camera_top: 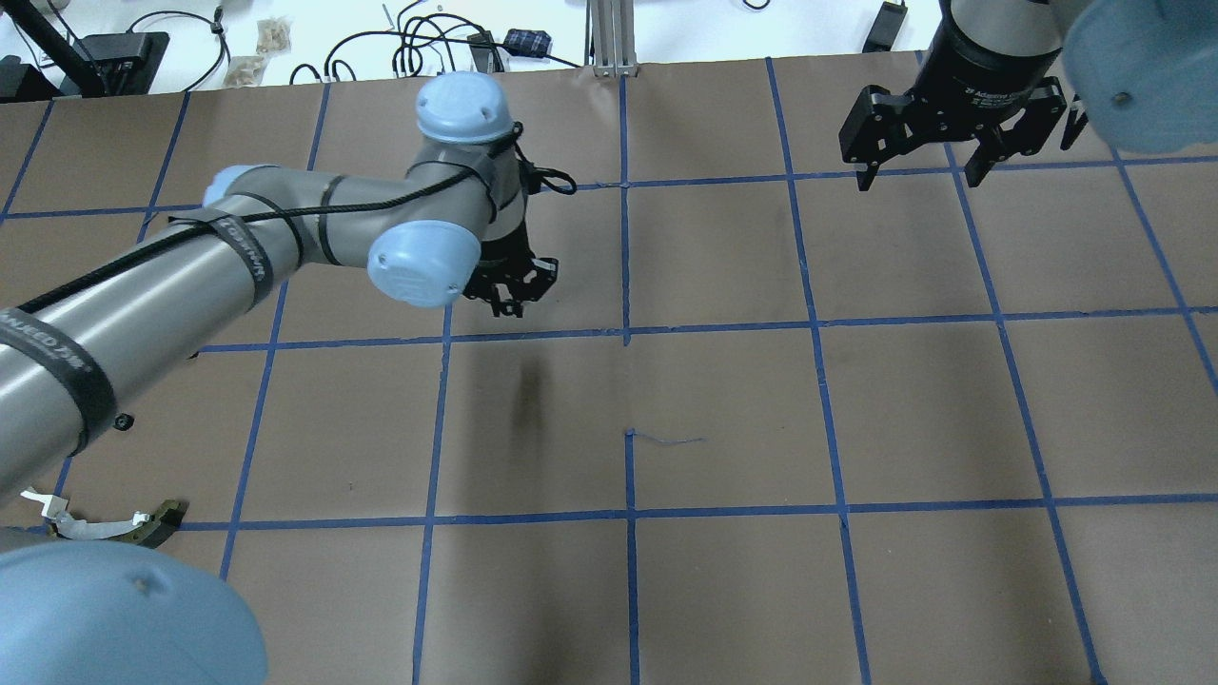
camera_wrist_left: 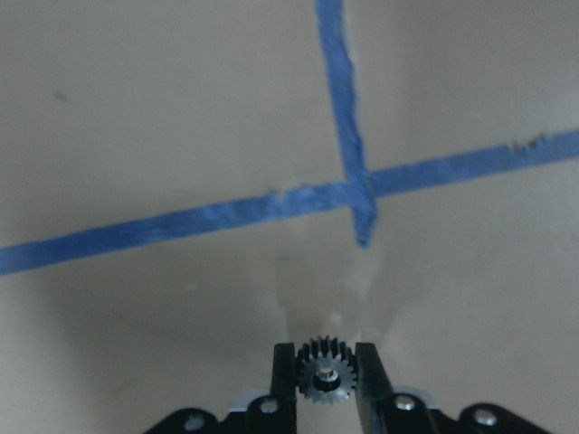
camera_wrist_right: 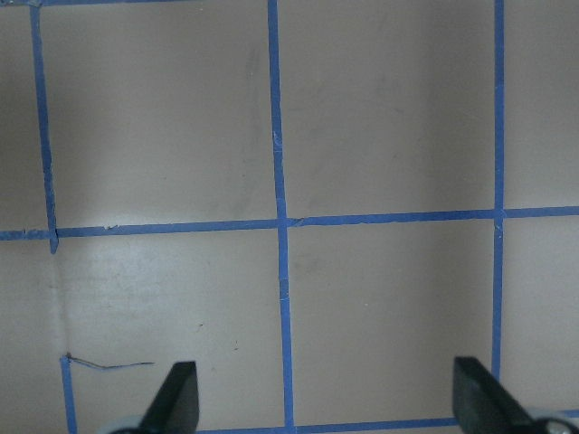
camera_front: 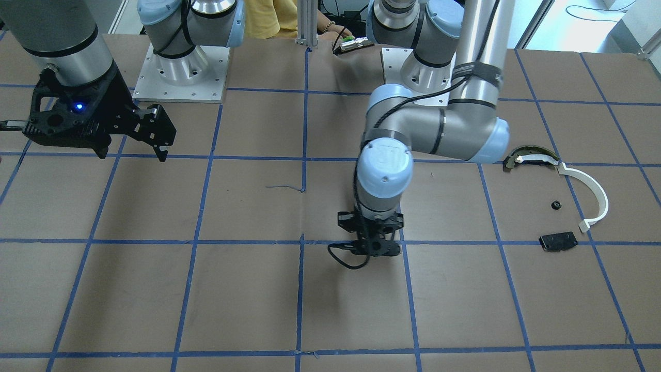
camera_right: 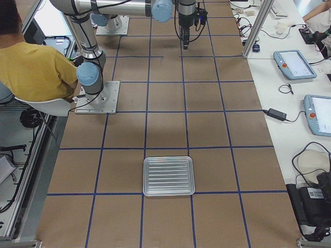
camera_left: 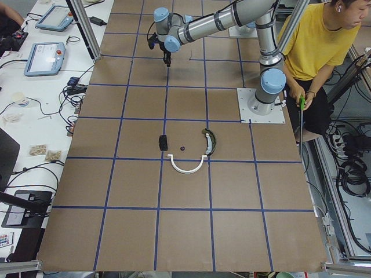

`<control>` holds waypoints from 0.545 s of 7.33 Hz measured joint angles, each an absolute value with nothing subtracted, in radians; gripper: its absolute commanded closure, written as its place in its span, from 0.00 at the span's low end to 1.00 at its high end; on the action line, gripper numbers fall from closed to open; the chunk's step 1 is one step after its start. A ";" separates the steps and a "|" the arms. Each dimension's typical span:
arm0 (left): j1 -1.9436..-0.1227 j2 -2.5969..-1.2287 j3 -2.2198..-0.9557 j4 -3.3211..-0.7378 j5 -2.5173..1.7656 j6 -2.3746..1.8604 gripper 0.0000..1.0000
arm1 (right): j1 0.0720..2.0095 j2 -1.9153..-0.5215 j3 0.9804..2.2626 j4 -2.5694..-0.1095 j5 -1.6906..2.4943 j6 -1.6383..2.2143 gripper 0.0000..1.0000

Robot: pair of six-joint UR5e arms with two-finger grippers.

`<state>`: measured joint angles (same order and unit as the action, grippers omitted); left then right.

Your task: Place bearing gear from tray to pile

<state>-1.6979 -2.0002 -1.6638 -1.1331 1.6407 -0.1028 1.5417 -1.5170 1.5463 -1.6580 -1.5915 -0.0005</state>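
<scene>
My left gripper [camera_wrist_left: 326,357] is shut on the bearing gear [camera_wrist_left: 326,372], a small dark toothed wheel with a pale hub. In the front-facing view this gripper [camera_front: 371,250] hangs low over a blue tape line near the table's middle. The pile lies well off to its side: a white curved strip [camera_front: 595,192], a dark-and-tan curved piece [camera_front: 532,156], a flat black block [camera_front: 558,241] and a small black round part [camera_front: 556,205]. The ribbed metal tray [camera_right: 168,176] sits at the table's other end with nothing in it. My right gripper [camera_top: 921,169] hangs open, high above the table.
Brown paper with a blue tape grid [camera_top: 628,333] covers the table. A person in a yellow shirt [camera_left: 316,46] sits behind the arm bases. Tablets and cables [camera_right: 295,64] lie on the white side bench past the table's far edge.
</scene>
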 measured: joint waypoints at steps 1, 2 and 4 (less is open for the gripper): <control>-1.589 -1.980 -1.651 -1.159 1.676 -0.018 1.00 | 1.542 -1.516 1.546 -1.658 -1.592 0.000 0.00; -1.470 -1.967 -1.651 -1.172 1.701 0.092 1.00 | 1.542 -1.515 1.546 -1.658 -1.591 0.001 0.00; -1.255 -1.959 -1.660 -1.182 1.728 0.294 1.00 | 1.542 -1.514 1.547 -1.658 -1.590 0.005 0.00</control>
